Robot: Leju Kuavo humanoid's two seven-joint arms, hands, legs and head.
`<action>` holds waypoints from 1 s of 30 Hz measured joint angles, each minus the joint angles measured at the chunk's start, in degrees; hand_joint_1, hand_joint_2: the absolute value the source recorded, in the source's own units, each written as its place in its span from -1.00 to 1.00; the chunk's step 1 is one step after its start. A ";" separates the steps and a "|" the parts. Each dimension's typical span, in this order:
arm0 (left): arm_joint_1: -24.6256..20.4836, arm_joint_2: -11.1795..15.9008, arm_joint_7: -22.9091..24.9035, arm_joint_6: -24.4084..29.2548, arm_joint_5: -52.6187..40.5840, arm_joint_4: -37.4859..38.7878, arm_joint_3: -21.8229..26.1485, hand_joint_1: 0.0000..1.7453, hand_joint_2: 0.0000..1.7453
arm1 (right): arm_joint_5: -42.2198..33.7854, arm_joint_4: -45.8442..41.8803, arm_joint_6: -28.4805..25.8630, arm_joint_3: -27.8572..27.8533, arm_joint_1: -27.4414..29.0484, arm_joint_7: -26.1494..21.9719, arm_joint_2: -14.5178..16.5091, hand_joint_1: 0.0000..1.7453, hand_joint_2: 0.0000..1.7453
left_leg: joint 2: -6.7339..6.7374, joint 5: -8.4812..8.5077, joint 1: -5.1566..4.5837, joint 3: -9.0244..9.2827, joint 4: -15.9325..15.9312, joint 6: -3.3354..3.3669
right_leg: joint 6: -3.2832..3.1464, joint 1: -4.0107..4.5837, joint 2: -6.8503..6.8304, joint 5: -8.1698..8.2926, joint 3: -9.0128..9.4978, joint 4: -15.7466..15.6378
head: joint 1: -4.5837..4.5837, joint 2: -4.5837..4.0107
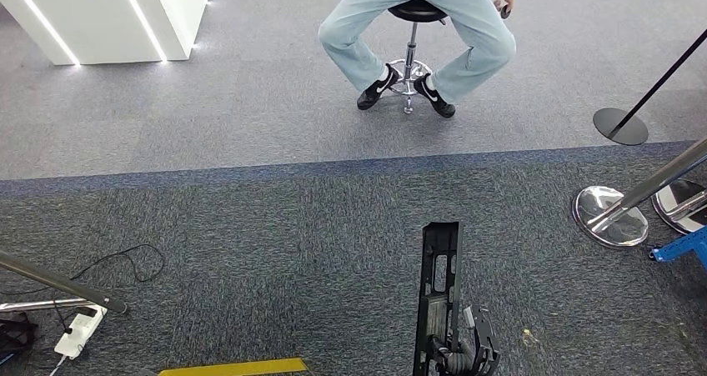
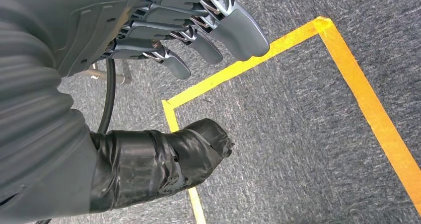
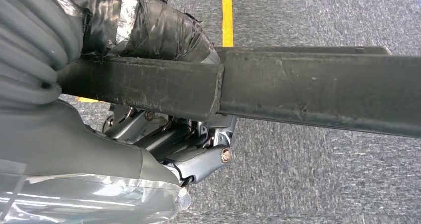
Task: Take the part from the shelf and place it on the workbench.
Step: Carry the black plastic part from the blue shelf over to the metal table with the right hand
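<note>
Grey ribbed cover (image 2: 30, 75), black-taped thumb (image 2: 159, 159)

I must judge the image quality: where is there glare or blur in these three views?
Head view: sharp, even light; glare on the chrome base and bright strips on the white counter. Left wrist view: left hand and tape are sharp. Right wrist view: the part is close but clear; shiny film glares beside the right hand.

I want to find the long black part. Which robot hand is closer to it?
Right. The right hand grips the long black part; the left hand hangs open over yellow tape, apart from it.
</note>
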 joint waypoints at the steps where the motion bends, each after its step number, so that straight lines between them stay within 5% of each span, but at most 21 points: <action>1: 0.00 0.00 0.00 0.00 0.00 0.00 0.00 -1.00 1.00 | 0.00 0.01 0.00 0.00 0.00 0.00 0.00 1.00 1.00 | 0.00 0.00 0.00 0.00 0.00 0.00 | 0.00 0.00 0.00 0.00 0.00 0.00 | 0.00 0.00; 30: 0.00 0.01 0.26 0.03 0.28 0.00 0.00 -1.00 1.00 | -0.24 0.10 -0.18 -0.56 0.03 0.19 0.04 1.00 1.00 | 0.00 0.00 0.00 0.00 0.00 0.00 | 0.00 0.00 0.00 0.00 0.00 0.00 | 0.00 0.00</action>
